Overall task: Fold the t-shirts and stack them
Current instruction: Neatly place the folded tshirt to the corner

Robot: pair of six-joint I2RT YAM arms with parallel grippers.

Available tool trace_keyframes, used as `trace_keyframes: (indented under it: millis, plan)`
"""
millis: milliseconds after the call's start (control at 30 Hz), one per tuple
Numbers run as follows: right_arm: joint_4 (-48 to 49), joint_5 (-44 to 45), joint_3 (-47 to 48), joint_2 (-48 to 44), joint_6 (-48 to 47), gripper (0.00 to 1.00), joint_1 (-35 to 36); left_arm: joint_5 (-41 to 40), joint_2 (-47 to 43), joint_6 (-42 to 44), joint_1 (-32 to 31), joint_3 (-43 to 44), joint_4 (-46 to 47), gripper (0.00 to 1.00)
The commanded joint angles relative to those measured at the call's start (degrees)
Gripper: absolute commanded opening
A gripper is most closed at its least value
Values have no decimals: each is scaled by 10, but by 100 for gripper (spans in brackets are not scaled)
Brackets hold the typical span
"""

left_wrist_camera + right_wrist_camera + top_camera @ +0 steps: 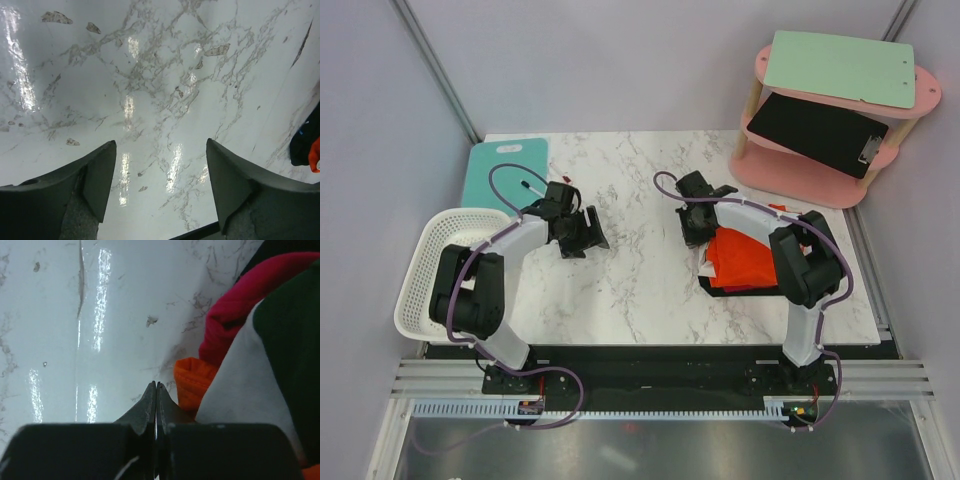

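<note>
The t-shirts lie as a bright orange-red pile on the right side of the marble table, partly under my right arm. My right gripper hangs just left of the pile. In the right wrist view the right gripper is shut with nothing between its fingers, and an orange hem lies just to its right with a darker red fold behind it. My left gripper stands open over bare marble left of centre. In the left wrist view the left gripper holds nothing.
A white latticed basket sits at the table's left edge, with a teal board behind it. A pink three-tier shelf holding a green board and a black clipboard stands at the back right. White and dark cloth lies beside the orange hem.
</note>
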Motion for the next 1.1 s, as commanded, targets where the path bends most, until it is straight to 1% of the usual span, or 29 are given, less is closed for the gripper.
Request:
trace_keyframes:
  millis: [0,167,300,333,500,533,633,733,800,833,900,967,1067]
  plan:
    - [-22,60,10,-2,4,0,0,-36,-10,16,3,5,-16,82]
    - [-49,112,7,16,8,0,0,-59,-16,15,3,12,-27,89]
    - [-75,162,-6,25,15,0,-1,-69,-18,16,4,13,-32,90]
    - [-81,186,-7,26,16,0,-1,-71,-17,16,4,14,-32,90]
    - [-110,238,-33,17,27,0,-12,-71,-15,14,4,15,-33,91]
    - [-117,271,-37,15,34,0,-14,-70,-14,11,4,15,-33,91]
    - [-138,314,-62,10,47,0,-29,-66,-13,9,4,17,-32,92]
    - [-137,341,-91,-6,54,0,-61,-67,-16,9,4,17,-32,93]
    - [-148,378,-99,-17,60,0,-87,-67,-20,9,4,15,-32,93]
    - [-153,392,-99,-19,62,0,-91,-67,-21,11,4,15,-33,93]
    - [-179,447,-95,-23,79,0,-92,-68,-21,10,4,14,-32,93]
    - [-183,465,-101,-35,86,0,-100,-67,-20,9,4,15,-32,94]
    - [-179,453,-99,-48,82,0,-102,-65,-17,9,4,15,-32,94]
